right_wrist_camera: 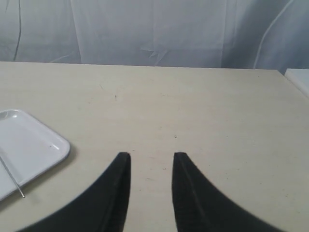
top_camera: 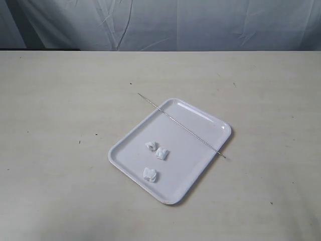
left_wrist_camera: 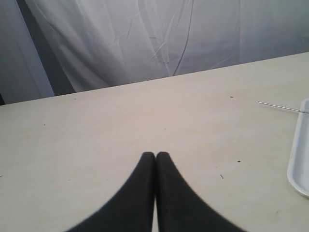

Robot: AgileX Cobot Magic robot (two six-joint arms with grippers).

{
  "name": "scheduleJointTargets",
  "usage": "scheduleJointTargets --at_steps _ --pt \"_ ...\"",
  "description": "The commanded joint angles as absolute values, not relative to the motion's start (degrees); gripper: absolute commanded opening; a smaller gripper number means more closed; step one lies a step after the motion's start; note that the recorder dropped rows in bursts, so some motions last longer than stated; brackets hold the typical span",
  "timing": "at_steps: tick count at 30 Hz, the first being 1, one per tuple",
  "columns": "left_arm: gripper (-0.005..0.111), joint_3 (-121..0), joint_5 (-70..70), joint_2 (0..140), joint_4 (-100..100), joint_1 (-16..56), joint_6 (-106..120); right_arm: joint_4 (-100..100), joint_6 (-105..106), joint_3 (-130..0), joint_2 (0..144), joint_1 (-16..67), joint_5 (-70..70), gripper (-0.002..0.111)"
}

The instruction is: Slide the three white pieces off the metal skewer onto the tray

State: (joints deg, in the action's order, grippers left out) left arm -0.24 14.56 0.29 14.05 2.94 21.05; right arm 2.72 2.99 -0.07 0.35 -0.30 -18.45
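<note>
- Three white pieces point(top_camera: 161, 153) lie on the tray point(top_camera: 198, 155); metal skewer point(top_camera: 181, 125) bare; task looks finished
- Left gripper point(left_wrist_camera: 155, 155) closed, right gripper point(right_wrist_camera: 151, 155) parted; both empty

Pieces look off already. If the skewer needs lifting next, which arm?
Right, likely: right gripper is open, and the skewer end overhangs the tray rim on its side. Left gripper is shut.

Tray point(top_camera: 195, 170): glossy, smooth white, plastic-like. Skewer point(top_camera: 186, 129): thin bright metal. Three white pieces point(top_camera: 161, 153): soft, crumpled, matt. Worktop point(top_camera: 60, 125): matt pale, faintly speckled. Backdrop point(top_camera: 175, 25): creased cloth.
</note>
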Motion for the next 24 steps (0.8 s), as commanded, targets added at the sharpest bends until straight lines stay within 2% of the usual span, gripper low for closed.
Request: scheduleJointTargets --at_steps 1,16,24 --pt "0.0 0.0 14.4 0.0 13.5 2.9 17.8 1.5 1.3 0.0 0.0 -0.7 -18.3 0.03" --pt "0.0 0.0 17.1 0.0 11.7 2.9 14.2 -2.2 1.2 0.0 0.0 -0.7 -18.7 0.03" --pt "0.0 0.0 16.7 0.0 1.9 2.9 3.9 -1.7 1.2 0.0 0.0 -0.7 -18.6 0.03"
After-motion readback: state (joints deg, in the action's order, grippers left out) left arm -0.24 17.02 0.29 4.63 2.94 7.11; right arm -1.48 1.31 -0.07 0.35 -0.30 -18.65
